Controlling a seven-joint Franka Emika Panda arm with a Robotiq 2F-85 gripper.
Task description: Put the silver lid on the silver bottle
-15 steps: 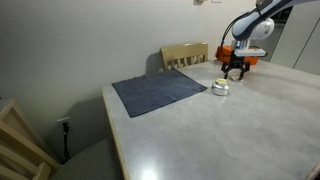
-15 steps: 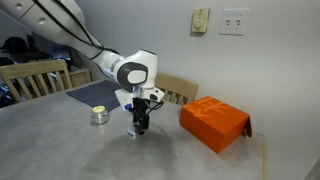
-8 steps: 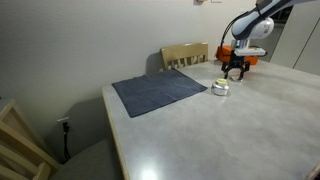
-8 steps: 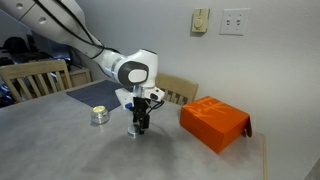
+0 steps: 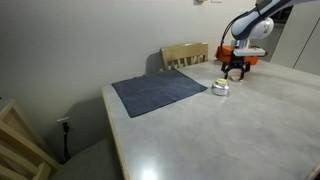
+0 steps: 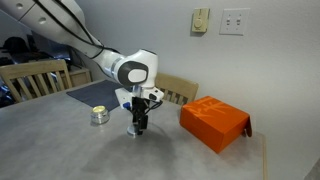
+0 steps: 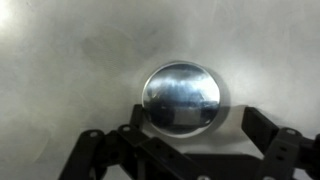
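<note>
The silver lid (image 7: 182,97) is a round shiny disc lying flat on the grey table. In the wrist view it sits between my two black fingers. My gripper (image 7: 197,118) is open and lowered around it; the right finger stands apart from the lid's rim and the left finger is close to it. In both exterior views the gripper (image 6: 137,127) (image 5: 236,75) points straight down at the table and the lid shows between its fingers. The silver bottle (image 6: 100,115) (image 5: 221,88), small, squat and pale on top, stands a short way beside the gripper.
An orange box (image 6: 215,122) lies on the table on the gripper's other side from the bottle. A dark grey cloth (image 5: 158,92) is spread on the table (image 5: 220,130). Wooden chairs (image 5: 185,54) stand at the table's edges.
</note>
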